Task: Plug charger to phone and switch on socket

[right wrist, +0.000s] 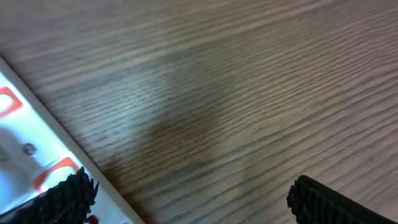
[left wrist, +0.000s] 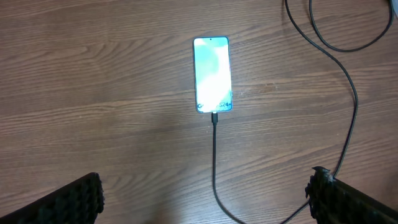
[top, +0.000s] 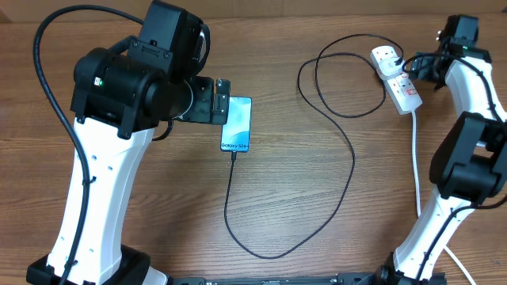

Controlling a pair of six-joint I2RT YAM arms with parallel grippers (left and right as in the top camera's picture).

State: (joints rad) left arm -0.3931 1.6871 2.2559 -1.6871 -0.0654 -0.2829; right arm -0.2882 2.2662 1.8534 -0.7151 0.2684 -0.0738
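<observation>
- Because its tip sits in the slim, lit blue phone [left wrist: 212, 74], the long thin black charger [left wrist: 214, 155] lies slack.
- Left gripper [left wrist: 205, 198] hangs open near it.
- Right gripper [right wrist: 196, 202] hangs open by the long white socket [top: 396, 79], likely to turn it on.

socket [right wrist: 15, 146] cropped at left edge, blurred

Soft, even light covers the table [top: 317, 198], with only faint shadows. Ahead of the left claw [left wrist: 205, 196], the phone [left wrist: 212, 74] screen glares nearly white. Ahead of the right claw [right wrist: 196, 199] lies a dim, blurred shadow; the socket [right wrist: 18, 146] at the claw's side looks soft.
</observation>
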